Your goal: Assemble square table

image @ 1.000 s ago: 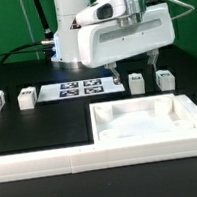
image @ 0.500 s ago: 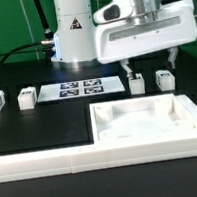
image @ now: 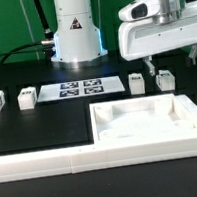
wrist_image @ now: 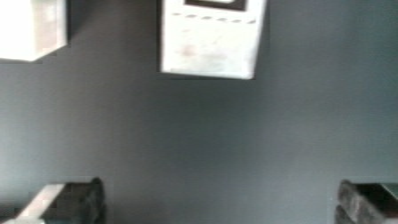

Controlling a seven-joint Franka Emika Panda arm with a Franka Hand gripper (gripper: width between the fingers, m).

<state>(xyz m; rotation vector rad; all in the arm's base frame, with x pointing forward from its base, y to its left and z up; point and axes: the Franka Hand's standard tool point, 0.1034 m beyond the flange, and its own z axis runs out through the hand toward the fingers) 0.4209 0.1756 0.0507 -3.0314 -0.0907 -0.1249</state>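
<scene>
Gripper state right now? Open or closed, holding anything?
Gripper: open, holding nothing; the wrist view shows its fingers wide apart with only bare table between them.

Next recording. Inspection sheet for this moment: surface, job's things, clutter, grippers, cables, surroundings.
Surface: black table, white border rail across the foreground.
Job's things: square tabletop lying flat, pockets up; four leg blocks in a row behind it.
Clutter: nothing seen; marker board lies between the leg blocks.
Grippers: gripper open, empty, hovering by the two leg blocks on the exterior view's right.
Cables: black cable behind the robot base.
Surroundings: green backdrop.
</scene>
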